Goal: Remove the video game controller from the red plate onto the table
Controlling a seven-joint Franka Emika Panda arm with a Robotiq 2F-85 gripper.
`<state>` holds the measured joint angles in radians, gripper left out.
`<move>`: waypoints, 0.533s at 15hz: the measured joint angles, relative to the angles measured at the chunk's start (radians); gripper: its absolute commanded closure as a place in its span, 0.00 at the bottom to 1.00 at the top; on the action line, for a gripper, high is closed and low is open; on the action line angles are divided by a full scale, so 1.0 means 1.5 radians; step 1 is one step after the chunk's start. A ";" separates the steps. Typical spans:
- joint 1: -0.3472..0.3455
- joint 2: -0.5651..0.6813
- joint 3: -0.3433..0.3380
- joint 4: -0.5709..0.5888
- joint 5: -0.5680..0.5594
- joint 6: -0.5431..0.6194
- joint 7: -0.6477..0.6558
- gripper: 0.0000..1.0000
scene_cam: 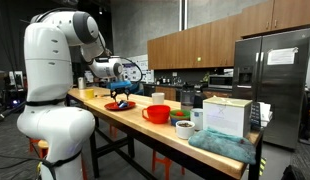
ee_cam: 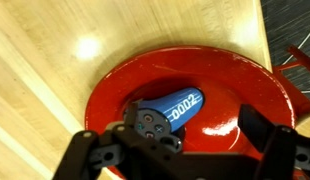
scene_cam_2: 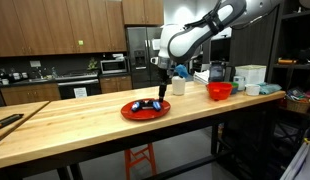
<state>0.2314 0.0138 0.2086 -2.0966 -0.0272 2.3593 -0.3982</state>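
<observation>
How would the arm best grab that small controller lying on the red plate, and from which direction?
Probably from straight above, pinching the controller across its narrower middle. It lies flat inside the red plate, whose raised rim would likely block a sideways approach. The open gripper hangs above the plate.

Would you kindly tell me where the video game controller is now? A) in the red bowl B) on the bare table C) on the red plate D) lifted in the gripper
C: the video game controller lies on the red plate, beneath the open gripper.
</observation>
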 measured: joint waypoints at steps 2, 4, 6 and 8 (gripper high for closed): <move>-0.004 0.001 -0.001 0.004 -0.005 0.004 0.006 0.00; -0.004 0.004 0.002 0.007 0.013 0.017 0.006 0.00; 0.000 0.013 0.009 0.010 0.042 0.041 0.004 0.00; 0.005 0.024 0.019 0.012 0.073 0.079 -0.004 0.00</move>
<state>0.2385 0.0496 0.2372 -2.0793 0.0818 2.4775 -0.4038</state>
